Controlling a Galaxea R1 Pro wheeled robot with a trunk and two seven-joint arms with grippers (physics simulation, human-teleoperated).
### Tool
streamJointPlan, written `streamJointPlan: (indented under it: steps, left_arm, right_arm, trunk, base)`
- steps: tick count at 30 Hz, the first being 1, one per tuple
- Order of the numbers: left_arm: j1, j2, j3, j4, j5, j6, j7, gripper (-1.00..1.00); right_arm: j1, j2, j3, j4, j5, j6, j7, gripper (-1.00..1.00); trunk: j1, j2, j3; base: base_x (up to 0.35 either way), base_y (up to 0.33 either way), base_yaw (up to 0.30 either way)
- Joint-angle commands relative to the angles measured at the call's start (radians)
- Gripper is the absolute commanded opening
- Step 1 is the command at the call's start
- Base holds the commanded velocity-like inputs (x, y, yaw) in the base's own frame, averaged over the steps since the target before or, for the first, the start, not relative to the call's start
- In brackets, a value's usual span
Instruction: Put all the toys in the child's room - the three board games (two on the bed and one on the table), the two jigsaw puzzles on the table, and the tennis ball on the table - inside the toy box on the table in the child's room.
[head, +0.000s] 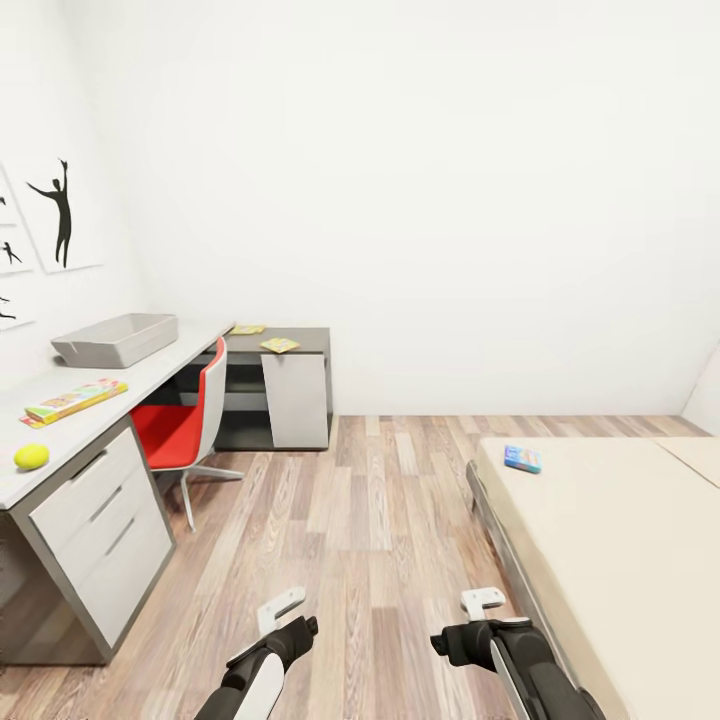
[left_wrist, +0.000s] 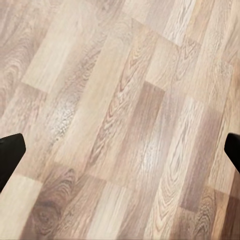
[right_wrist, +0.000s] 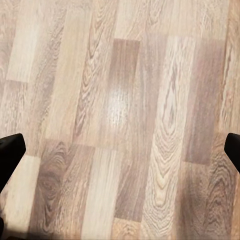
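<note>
The left tool hangs over bare wood-plank floor, its two dark fingertips spread wide to opposite edges of the left wrist view with nothing between them. The right tool is the same: fingertips far apart, holding nothing, planks beneath. In the head view both arms sit low and near, the left tool and the right tool pointing down at the floor between the table and the bed.

To the left runs the table with white drawers. On its near end lies the tennis ball. Farther along lies a flat yellow-green-red board game, and beyond it, only a small gap away, stands the grey toy box. On the lower dark section at the far end lie two jigsaw puzzles, one just beside the other. A red chair is tucked under the table.

To the right is the bed, with a small blue board game lying flat near its far left corner. Black silhouette pictures hang on the left wall.
</note>
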Motion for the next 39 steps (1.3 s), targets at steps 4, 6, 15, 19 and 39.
streamJointPlan:
  steps: [4, 6, 15, 19, 39]
  left_arm:
    - [0.0, 0.0, -0.003, -0.002, 0.009, 0.002, 0.008, 1.0]
    - [0.0, 0.0, -0.003, -0.002, 0.009, 0.002, 0.008, 1.0]
    - [0.001, 0.0, -0.003, -0.002, 0.009, 0.002, 0.008, 1.0]
    - [0.001, 0.0, -0.003, -0.002, 0.009, 0.002, 0.008, 1.0]
    - [0.001, 0.0, -0.003, -0.002, 0.009, 0.002, 0.008, 1.0]
  right_arm:
    - [0.0, 0.0, 0.0, -0.002, 0.011, 0.004, 0.007, 1.0]
    - [0.0, 0.0, 0.0, -0.002, 0.011, 0.004, 0.007, 1.0]
    - [0.0, 0.0, 0.0, -0.001, 0.011, 0.004, 0.007, 1.0]
    - [0.0, 0.0, 0.0, -0.001, 0.011, 0.004, 0.007, 1.0]
    - [0.0, 0.0, 0.0, 0.002, 0.011, 0.004, 0.007, 1.0]
  trunk:
    - [0.0, -0.001, -0.001]
    - [0.0, -0.001, -0.001]
    - [0.0, -0.001, -0.001]
    - [0.0, -0.001, -0.001]
    - [0.0, -0.001, -0.001]
  base:
    - [-0.126, -0.044, 0.003]
    - [-0.094, -0.033, 0.002]
    - [-0.05, -0.018, 0.001]
    - [-0.019, -0.007, 0.0]
    - [-0.005, -0.002, 0.0]
